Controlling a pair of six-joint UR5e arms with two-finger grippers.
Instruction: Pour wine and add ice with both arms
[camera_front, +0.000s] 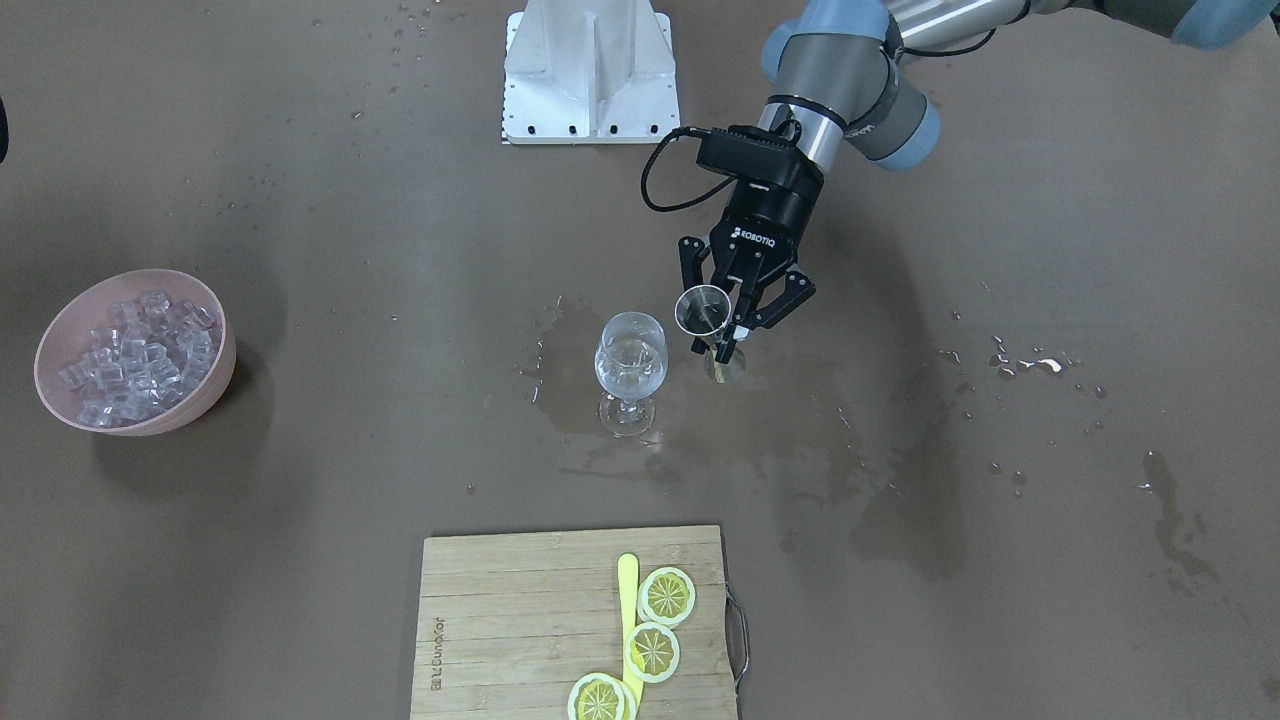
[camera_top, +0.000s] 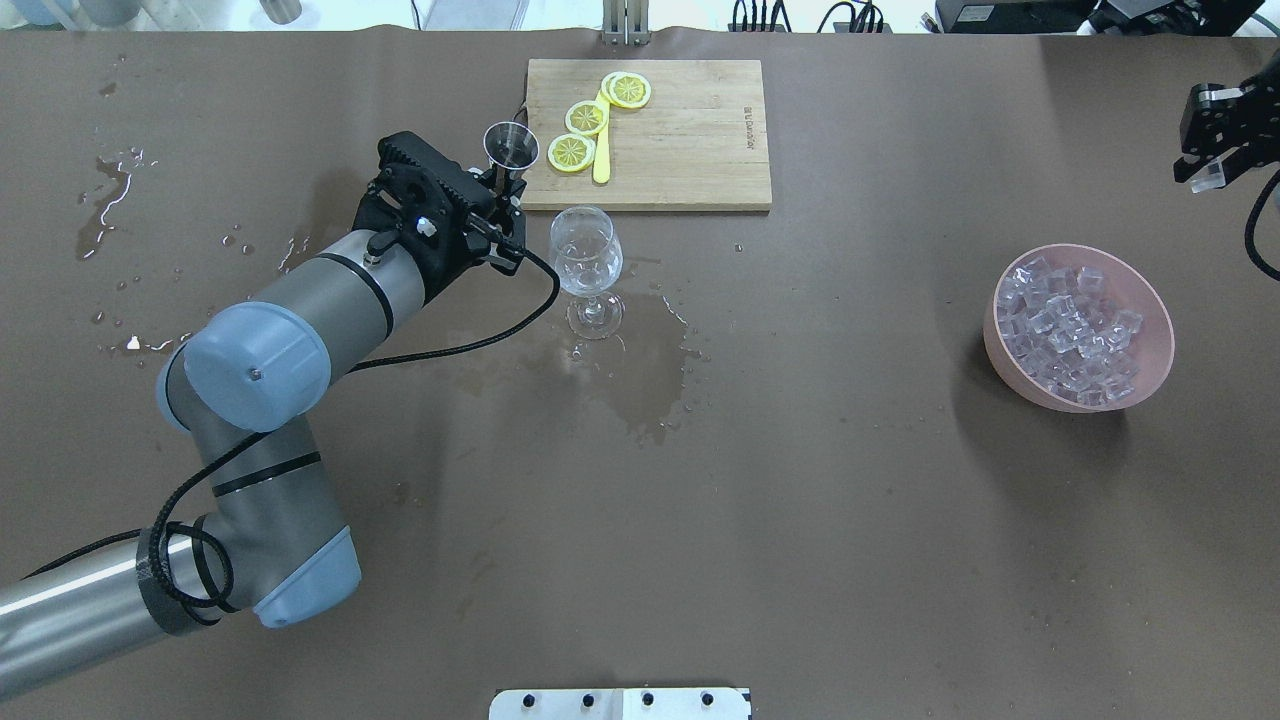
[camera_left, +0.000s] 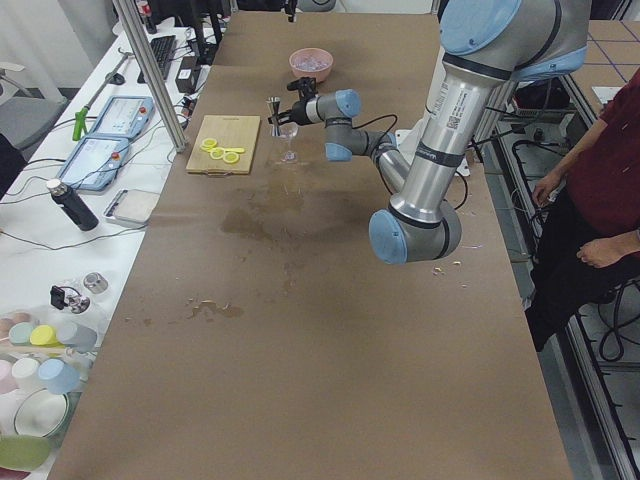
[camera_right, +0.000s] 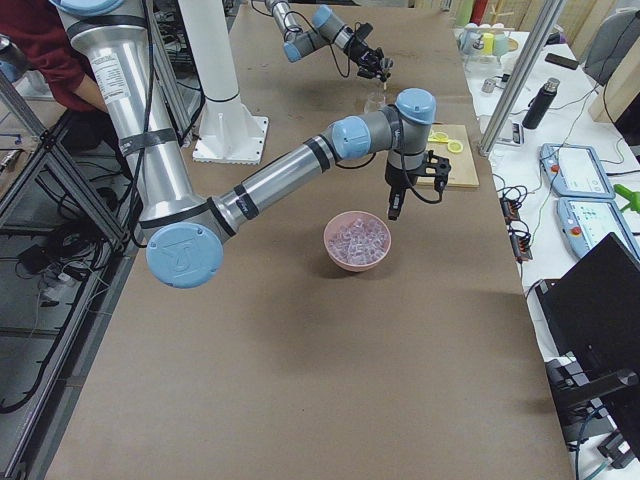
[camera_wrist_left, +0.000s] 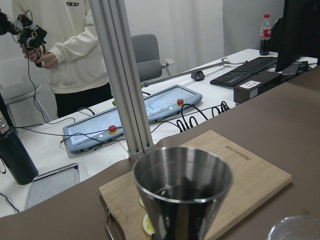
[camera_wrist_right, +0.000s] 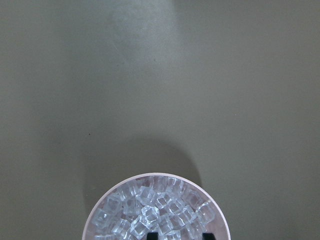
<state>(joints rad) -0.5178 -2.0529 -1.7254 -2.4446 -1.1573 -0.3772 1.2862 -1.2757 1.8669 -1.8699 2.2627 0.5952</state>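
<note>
jigger (camera_front: 703, 308) is pinched upright in left gripper (camera_front: 725, 340) just beside glass (camera_front: 630, 360) for pouring, right gripper (camera_top: 1208, 172) is hung above ice (camera_front: 140, 350), jaws unclear.

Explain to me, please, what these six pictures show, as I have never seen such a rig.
This is a robot with a left arm and a right arm at a brown table, filmed at one moment by six cameras: one facing it, one over its shoulders, one at each table end, one on each wrist. The left gripper is shut on a small metal measuring cup, held beside a wine glass that stands on a wet patch. The right gripper hangs above a pink bowl of ice; whether it holds anything I cannot tell. A wooden cutting board carries lemon slices.
</note>
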